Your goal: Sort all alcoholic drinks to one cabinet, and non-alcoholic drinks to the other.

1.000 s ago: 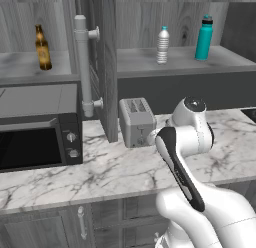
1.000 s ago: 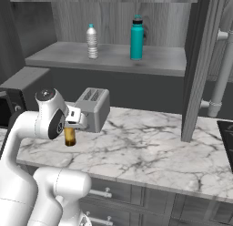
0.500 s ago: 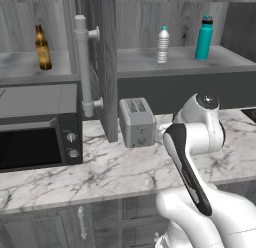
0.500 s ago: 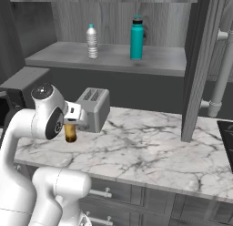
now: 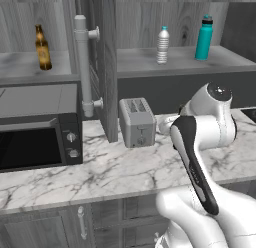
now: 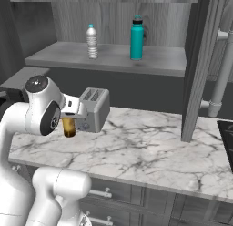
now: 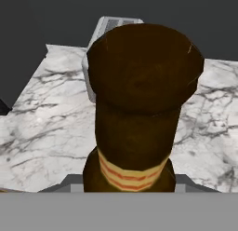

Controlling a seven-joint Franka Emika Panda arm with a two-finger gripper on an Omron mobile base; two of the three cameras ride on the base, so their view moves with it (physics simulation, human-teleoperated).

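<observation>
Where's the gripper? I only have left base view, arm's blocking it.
Observer: In right base view the gripper is beside the toaster, above the counter.
Operator: Holding anything?
Observer: Yes, shut on a beer bottle; hand view shows its brown body with striped label up close.
Operator: Bottle on the counter or lifted?
Observer: Lifted, judging by right base view: the bottle's bottom hangs clear of the marble.
Operator: I see another beer top left, water and flask on the right shelf. Same for you?
Observer: Water bottle and flask yes.
</observation>
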